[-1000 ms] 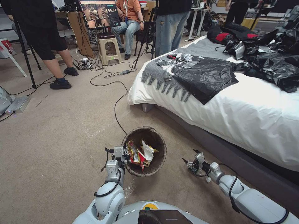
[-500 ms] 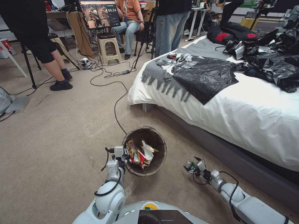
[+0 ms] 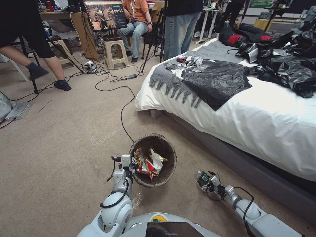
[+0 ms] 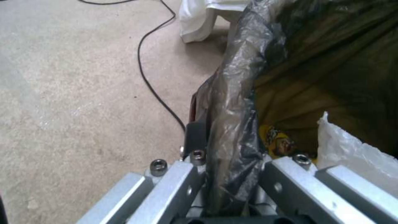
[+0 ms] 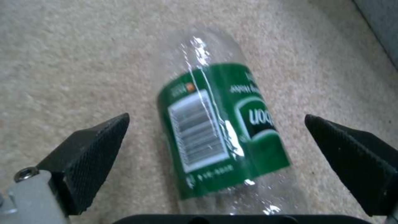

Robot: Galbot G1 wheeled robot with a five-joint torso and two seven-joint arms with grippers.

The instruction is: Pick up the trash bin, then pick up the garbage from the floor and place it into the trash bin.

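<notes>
Beige carpet (image 3: 59, 158), worn, crossed by a black cable (image 3: 122, 115); white bed (image 3: 263, 121) on the right (black plastic sheets (image 3: 217, 80) heaped on it). Left gripper (image 3: 131, 165) clamped on the rim of the trash bin (image 3: 166, 144), which contains wrappers. Right gripper (image 5: 215, 137) spread wide, straddling the bottle (image 5: 219, 124) lying on the carpet beside the bed.
</notes>
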